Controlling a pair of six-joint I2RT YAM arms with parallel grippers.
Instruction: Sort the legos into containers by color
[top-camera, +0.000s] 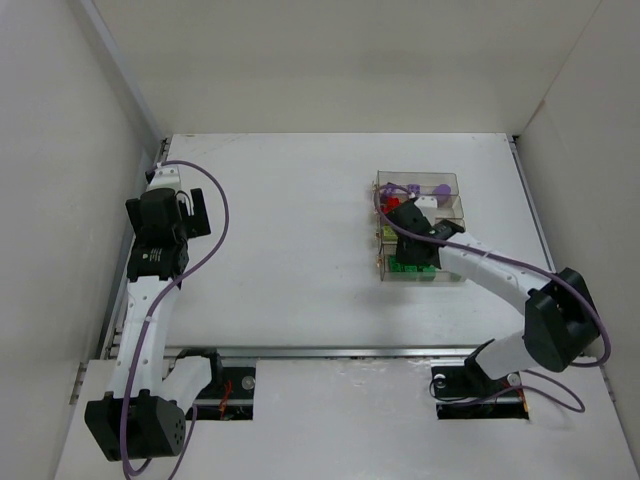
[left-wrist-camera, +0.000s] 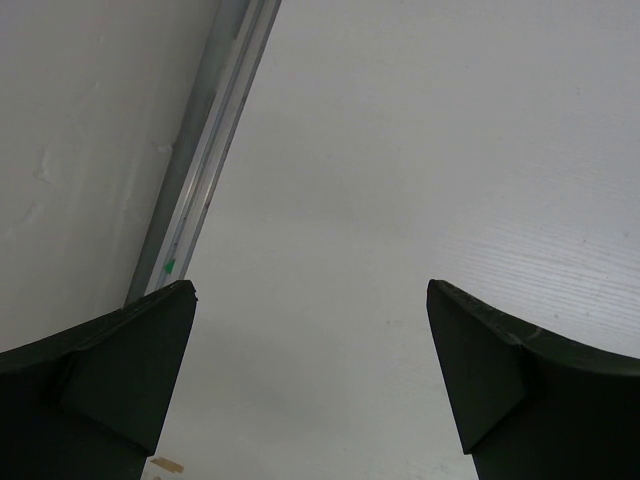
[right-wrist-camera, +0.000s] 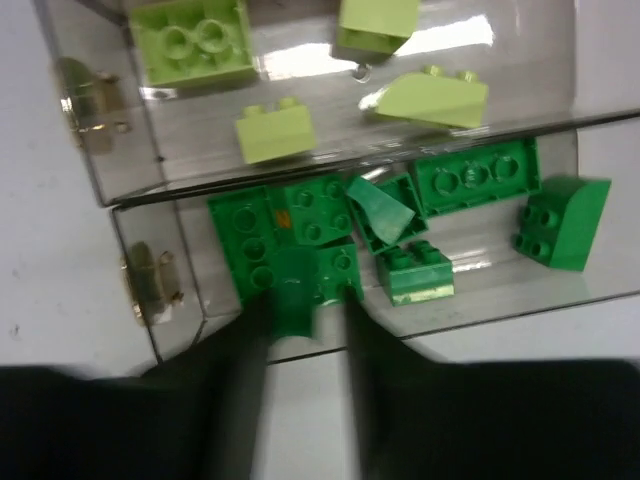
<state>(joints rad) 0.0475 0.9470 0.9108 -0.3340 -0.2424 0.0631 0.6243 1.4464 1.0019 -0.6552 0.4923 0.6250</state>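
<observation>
The containers (top-camera: 445, 182) stand right of the table's centre, four clear bins in one block. Purple legos (top-camera: 412, 188) lie in the far bin, red legos (top-camera: 392, 203) in the one nearer. In the right wrist view yellow-green legos (right-wrist-camera: 275, 135) lie in one bin and several dark green legos (right-wrist-camera: 475, 178) in the nearest bin (right-wrist-camera: 150, 300). My right gripper (right-wrist-camera: 303, 305) is over that bin's near wall, jaws apart. A dark green brick (right-wrist-camera: 298, 285) sits between the tips against the left finger, with a gap to the right finger. My left gripper (left-wrist-camera: 310, 290) is open and empty over bare table at the far left.
A metal rail (left-wrist-camera: 205, 150) and a white wall run along the table's left edge beside the left gripper. Brass latches (right-wrist-camera: 85, 95) stick out from the bins' left ends. White walls enclose the table (top-camera: 300, 220) on three sides.
</observation>
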